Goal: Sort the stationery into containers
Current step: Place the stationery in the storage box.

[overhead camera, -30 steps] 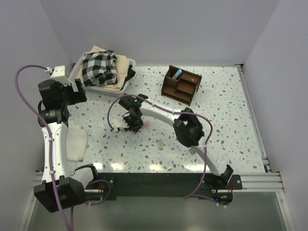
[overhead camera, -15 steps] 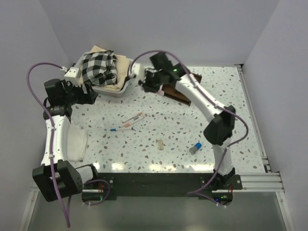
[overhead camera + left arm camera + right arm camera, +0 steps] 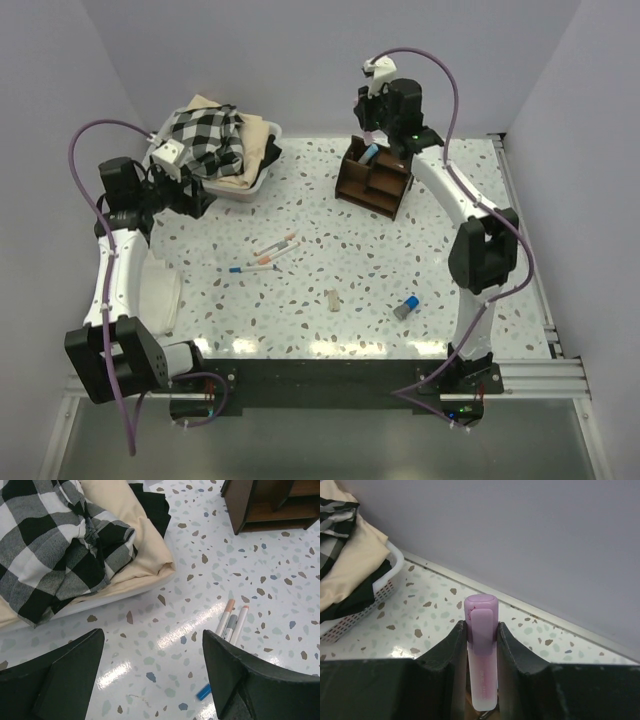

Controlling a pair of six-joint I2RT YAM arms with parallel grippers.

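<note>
Speckled terrazzo table (image 3: 431, 239) boxed in by pale walls, and the bit that matters is at the back: the right gripper (image 3: 480, 626) is clamped on a pink marker (image 3: 481, 670). In the wrist view the marker runs across the fingers, with one end poking out just above the tips and the other hanging below them. From the top camera that claw hangs right over the rear of the dark wooden organizer (image 3: 375, 180), close to the corner slot where a light blue pen (image 3: 370, 153) stands. So the drop spot lies pretty much under and slightly in front of the claw, though I can't tell which compartment it's lined up with. The wrist camera mostly sees wall and the table's back edge, so my guess is the gripper is tilted toward the wall while the marker hangs roughly plumb. I'd say the coming move hinges on lowering that long axis, already pointing down, into a slot before letting go. The left gripper (image 3: 152, 640) is spread wide with nothing in it, hovering beside the white tub (image 3: 255, 180) of checked cloth (image 3: 205, 140). It's clearly the nearer arm for the loose pens (image 3: 272, 250) lying mid-table. The beige stub (image 3: 332, 299) and the blue-grey cylinder (image 3: 406, 307) sit further toward the near edge, well apart from both claws.
</note>
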